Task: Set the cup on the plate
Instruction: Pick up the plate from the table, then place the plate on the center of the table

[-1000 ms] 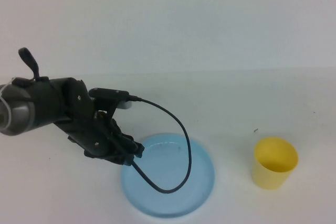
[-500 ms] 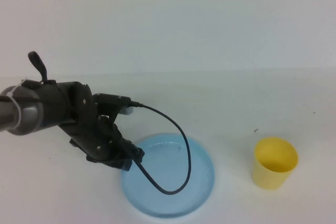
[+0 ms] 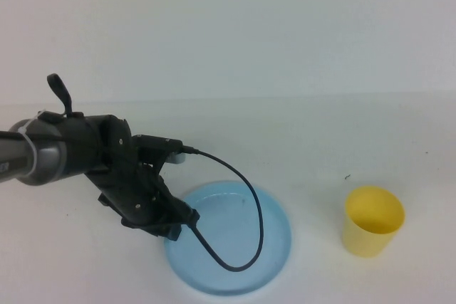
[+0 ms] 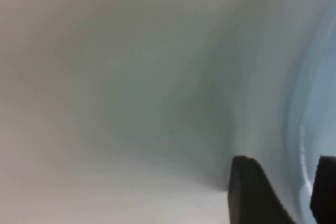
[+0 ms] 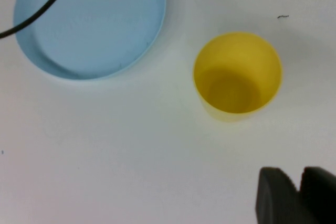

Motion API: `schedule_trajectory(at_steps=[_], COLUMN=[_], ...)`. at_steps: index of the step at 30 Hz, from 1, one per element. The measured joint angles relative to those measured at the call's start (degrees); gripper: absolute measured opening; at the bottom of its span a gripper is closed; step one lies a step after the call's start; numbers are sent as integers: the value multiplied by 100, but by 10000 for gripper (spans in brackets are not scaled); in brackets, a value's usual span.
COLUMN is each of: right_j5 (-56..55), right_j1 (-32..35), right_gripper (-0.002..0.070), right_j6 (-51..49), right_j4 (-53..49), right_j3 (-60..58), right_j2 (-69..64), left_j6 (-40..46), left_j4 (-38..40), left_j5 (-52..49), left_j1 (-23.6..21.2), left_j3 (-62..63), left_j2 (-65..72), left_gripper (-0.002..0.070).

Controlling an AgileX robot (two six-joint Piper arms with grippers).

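Yellow cup (image 3: 373, 221) is standing upright right of the plate (image 3: 274, 247), whose left rim the narrowly parted left gripper (image 3: 173, 227) and cable (image 3: 251, 208) are overhanging, the nearly closed right gripper (image 5: 298, 195) hovering near the cup.

The yellow cup (image 5: 237, 74) stands upright and open on the white table (image 5: 105, 150), and it is empty inside. The light blue plate (image 5: 89, 22) lies apart from the cup, with a black cable (image 5: 37, 14) that crosses over its rim. The right gripper (image 5: 301, 195) is above the bare table near the cup without touching it, its two dark fingertips (image 5: 278, 195) are close together with only a thin gap and hold nothing.
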State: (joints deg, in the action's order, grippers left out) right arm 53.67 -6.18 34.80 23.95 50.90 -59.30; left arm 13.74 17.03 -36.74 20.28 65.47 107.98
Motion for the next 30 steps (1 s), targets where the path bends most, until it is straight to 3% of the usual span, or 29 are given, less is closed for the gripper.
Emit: schedule_trajectory(at_steps=[8, 14, 22, 30], right_j5=[-146, -183, -198, -225], right_j1=[0, 0, 0, 0], right_gripper=[119, 119, 119, 119], right_j6=[0, 9, -24, -36], right_j4=[71, 213, 225, 236], right_j3=[0, 0, 0, 0], right_j2=[0, 0, 0, -27], left_j6=[110, 174, 812, 947], left_j4=[-37, 59, 1325, 1667], left_j5=[0, 72, 327, 797], left_j1=[67, 67, 81, 423], left_j3=[0, 0, 0, 0], left_j2=[72, 72, 72, 72], left_gripper=[2, 1, 1, 1])
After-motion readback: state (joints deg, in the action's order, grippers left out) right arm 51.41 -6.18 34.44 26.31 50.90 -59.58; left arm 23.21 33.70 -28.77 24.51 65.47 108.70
